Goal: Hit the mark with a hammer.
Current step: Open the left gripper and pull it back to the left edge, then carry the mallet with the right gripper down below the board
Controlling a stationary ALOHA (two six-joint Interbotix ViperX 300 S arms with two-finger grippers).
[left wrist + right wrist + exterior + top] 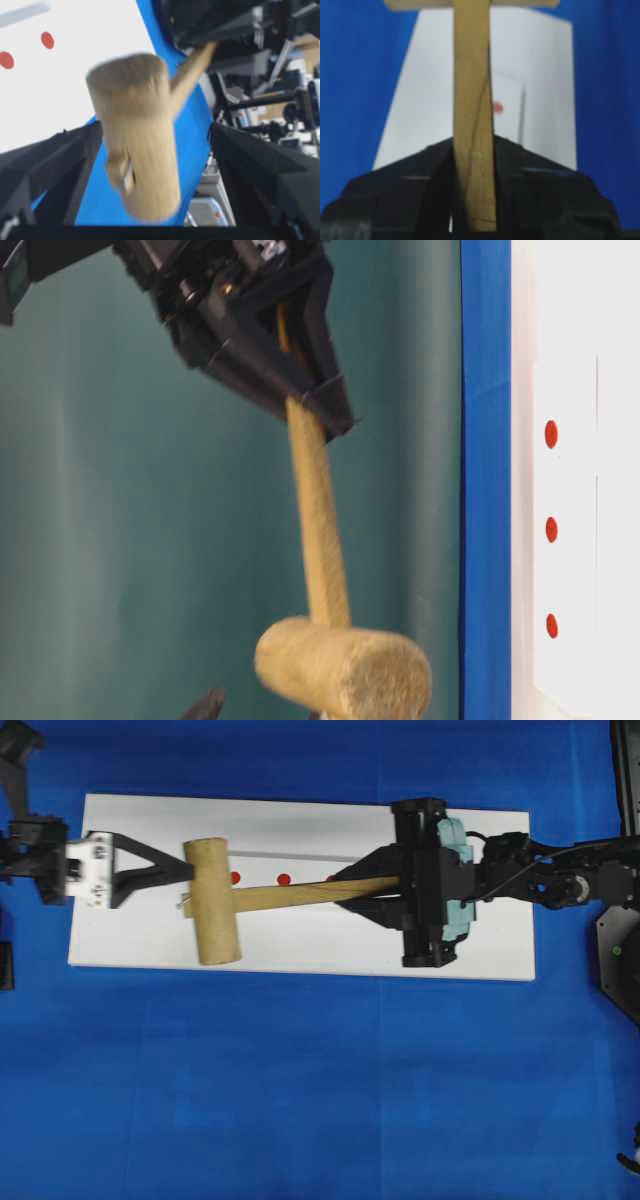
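Overhead view: the right end effector (pixel 385 892) clamps the slim handle of the light wooden hammer (pixel 212 901), whose head hangs above the white board's (pixel 300 950) left part. Its jaws spread wide and empty, the left end effector (pixel 178 872) sits just left of the head; the small red middle mark (pixel 283 878) lies right of the head.

Seen from overhead, the board (pixel 300 945) lies across the back half of the desk (pixel 300 1100). The hammer (pixel 260 900) hangs above it, head to the left, handle running right into the right gripper (pixel 372 892). The left gripper (pixel 165 872) sits just left of the head, fingers (pixel 150 853) either side. The mark (pixel 283 878) shows just behind the handle, between two other dots (pixel 235 878).
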